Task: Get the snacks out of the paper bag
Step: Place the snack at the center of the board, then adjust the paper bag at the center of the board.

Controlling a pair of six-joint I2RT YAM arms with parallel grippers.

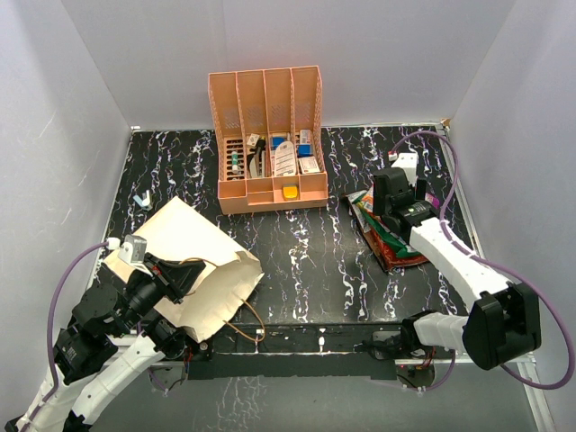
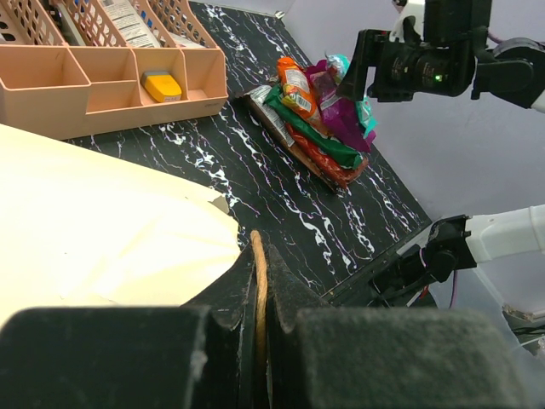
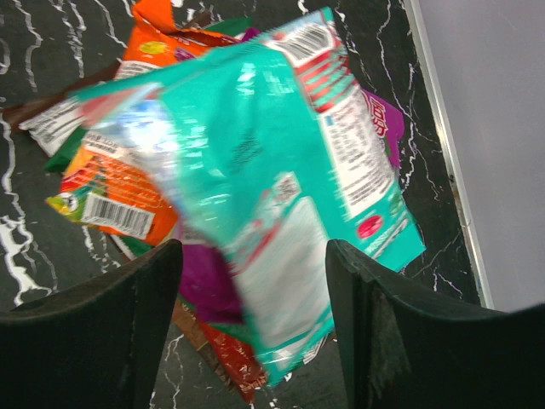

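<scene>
We see right arm [image 1: 450, 250] jaws apart, teal-white packet [image 3: 281, 170] between and beyond them, long axis 11-to-5 o'clock, over snacks [image 1: 389, 238] at 3 o'clock of surface [image 1: 306, 265]. Left arm [image 1: 135, 297] jaws clamped on cord handle [image 2: 260, 281] of paper bag [image 2: 102, 221], 8 o'clock. We judge left arm nearer.

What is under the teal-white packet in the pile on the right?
Under the teal-white packet lie an orange packet and a purple packet, with a brown packet lowest. Whatever sits beneath its middle is covered.
</scene>
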